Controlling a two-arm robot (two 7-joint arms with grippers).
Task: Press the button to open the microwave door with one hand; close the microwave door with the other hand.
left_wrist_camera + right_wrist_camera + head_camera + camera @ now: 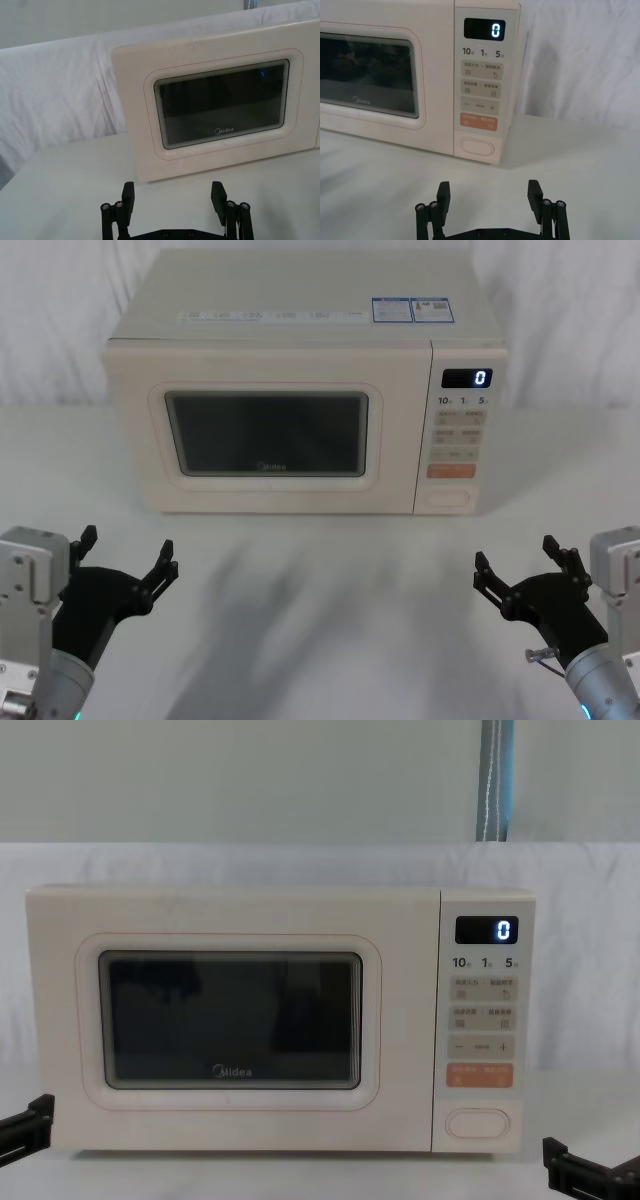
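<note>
While display (467,378) reads 0, microwave door (265,440) marked "Midea" shut.

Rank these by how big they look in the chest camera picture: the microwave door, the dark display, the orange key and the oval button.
1. The microwave door, by far the largest.
2. The orange key.
3. The oval button and the dark display look about alike, so I won't rank them.

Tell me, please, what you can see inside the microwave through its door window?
The microwave door is shut, and its dark glass window shows only dim reflections. Whatever is in the microwave cavity stays hidden behind it.
</note>
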